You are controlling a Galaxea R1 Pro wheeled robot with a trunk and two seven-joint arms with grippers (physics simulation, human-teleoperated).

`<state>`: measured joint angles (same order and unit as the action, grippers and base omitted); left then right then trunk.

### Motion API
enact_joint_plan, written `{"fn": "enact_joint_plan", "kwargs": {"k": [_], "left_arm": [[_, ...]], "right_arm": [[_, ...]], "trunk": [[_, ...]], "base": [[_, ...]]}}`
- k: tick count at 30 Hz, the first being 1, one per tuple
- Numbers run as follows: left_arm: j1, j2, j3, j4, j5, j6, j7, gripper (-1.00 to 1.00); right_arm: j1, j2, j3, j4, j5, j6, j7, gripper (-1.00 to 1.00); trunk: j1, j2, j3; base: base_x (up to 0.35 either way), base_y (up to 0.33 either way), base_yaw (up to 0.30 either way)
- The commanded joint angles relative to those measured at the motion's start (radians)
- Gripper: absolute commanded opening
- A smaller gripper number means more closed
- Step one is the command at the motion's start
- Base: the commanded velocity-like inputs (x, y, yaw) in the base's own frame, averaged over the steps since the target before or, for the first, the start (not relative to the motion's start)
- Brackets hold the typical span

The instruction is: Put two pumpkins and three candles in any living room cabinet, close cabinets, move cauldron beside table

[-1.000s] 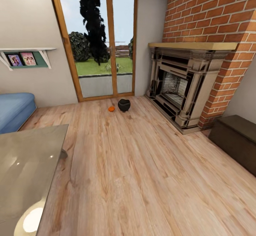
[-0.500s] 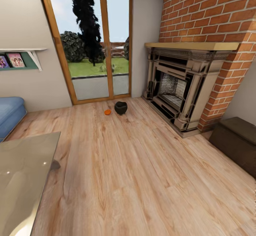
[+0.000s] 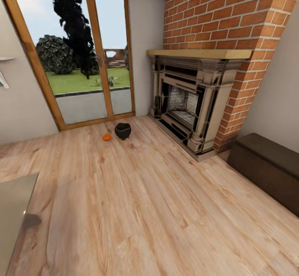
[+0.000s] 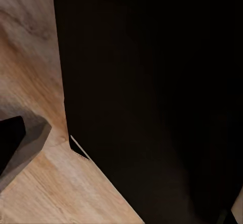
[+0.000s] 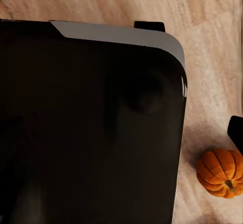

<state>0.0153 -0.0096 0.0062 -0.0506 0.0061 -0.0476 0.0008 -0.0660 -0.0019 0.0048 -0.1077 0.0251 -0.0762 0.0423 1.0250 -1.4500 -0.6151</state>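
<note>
One pumpkin (image 3: 106, 137) lies on the wood floor before the glass door, with the black cauldron (image 3: 123, 130) just to its right. A dark-brown cabinet (image 3: 265, 166) stands closed against the right wall. A corner of the pale-grey table (image 3: 12, 209) shows at the lower left. In the right wrist view another pumpkin (image 5: 221, 172) sits on the floor beside my dark base (image 5: 91, 133); a dark tip (image 5: 237, 133) at the frame edge may be a finger. The candles are out of view.
A stone fireplace (image 3: 189, 101) with a brick chimney fills the far right corner. The glass door (image 3: 79, 60) is on the far wall. Wood floor (image 3: 145, 209) stretches between me and the cauldron. The left wrist view holds my dark base (image 4: 152, 102) and floor.
The head view has swung to the right: the sofa and wall shelf have slid out at the left, and more of the cabinet shows. The pumpkin and cauldron themselves have not moved.
</note>
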Motion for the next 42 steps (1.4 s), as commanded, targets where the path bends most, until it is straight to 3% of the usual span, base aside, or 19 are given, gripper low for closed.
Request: {"fn": "enact_joint_plan", "kwargs": {"k": [1, 27, 42], "left_arm": [[0.000, 0.000, 0.000, 0.000, 0.000, 0.000, 0.000, 1.00], [0.000, -0.003, 0.000, 0.000, 0.000, 0.000, -0.001, 1.00], [0.000, -0.004, -0.001, 0.000, -0.001, 0.000, 0.000, 1.00]], "right_arm": [[0.000, 0.002, 0.000, -0.002, 0.000, 0.000, 0.000, 1.00], [0.000, -0.005, -0.002, -0.013, -0.001, -0.001, -0.001, 1.00], [0.000, -0.003, -0.005, -0.012, -0.002, 0.001, -0.002, 1.00]], "trunk": [[0.000, 0.000, 0.000], [0.000, 0.000, 0.003], [0.000, 0.000, -0.016]], "base": [[0.329, 0.000, -0.283], [0.329, 0.000, -0.282], [0.329, 0.000, -0.148]]}}
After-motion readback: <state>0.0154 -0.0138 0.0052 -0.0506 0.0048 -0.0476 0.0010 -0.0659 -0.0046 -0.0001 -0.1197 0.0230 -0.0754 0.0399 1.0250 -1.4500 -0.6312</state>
